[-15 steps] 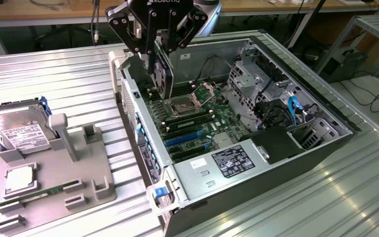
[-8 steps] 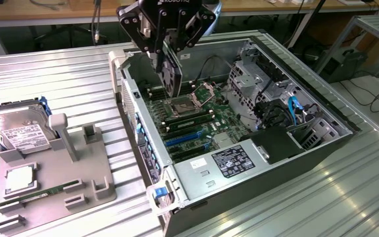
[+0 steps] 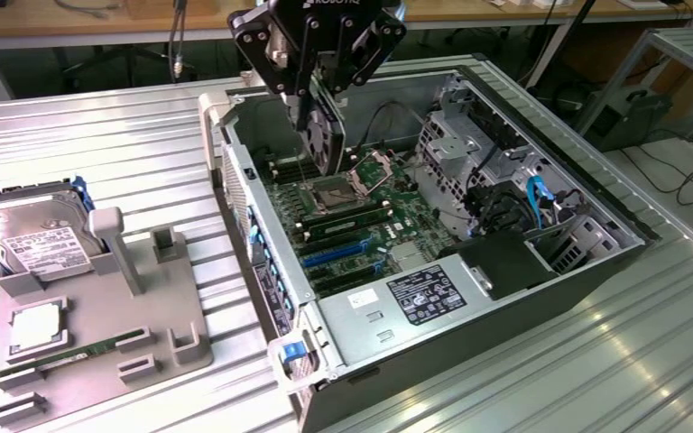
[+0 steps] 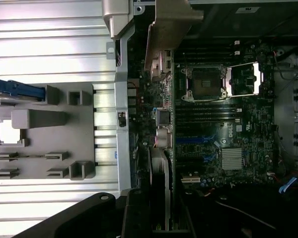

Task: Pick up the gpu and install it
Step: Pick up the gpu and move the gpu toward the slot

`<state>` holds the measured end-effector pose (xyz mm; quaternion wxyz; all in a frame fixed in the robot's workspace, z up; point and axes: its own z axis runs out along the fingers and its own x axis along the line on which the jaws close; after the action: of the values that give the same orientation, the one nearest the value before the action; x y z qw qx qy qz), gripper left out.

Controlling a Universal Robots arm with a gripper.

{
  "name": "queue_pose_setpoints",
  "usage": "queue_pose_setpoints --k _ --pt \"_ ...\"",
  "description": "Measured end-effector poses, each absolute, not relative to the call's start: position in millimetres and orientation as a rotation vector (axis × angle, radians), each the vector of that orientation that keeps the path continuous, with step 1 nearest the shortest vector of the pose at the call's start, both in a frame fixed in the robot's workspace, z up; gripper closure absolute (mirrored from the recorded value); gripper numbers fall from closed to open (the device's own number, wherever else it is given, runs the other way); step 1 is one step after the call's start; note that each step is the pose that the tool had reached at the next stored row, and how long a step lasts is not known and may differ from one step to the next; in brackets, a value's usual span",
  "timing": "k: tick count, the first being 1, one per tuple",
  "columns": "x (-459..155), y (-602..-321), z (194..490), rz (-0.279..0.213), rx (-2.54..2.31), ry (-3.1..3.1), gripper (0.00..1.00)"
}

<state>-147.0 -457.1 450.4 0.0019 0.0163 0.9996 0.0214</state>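
While black two-finger gripper (image 3: 317, 88) pinches top of thin black-faced, green-backed gpu card (image 3: 322, 140), card hangs upright above green motherboard (image 3: 377, 206) inside open grey tower case (image 3: 617, 230), lower edge likely kept free for blue slots (image 3: 337, 254)

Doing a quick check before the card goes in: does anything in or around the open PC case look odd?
The CPU socket's load plate on the motherboard stands flipped open, the socket beside it apparently empty. The gpu hangs upright in the claw above the case, not askew.
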Motion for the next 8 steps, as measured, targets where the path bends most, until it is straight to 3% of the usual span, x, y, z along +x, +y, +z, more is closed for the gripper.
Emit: queue_pose_setpoints --k 8 --pt "-138.7 -457.1 450.3 0.067 0.051 3.137 0.72"
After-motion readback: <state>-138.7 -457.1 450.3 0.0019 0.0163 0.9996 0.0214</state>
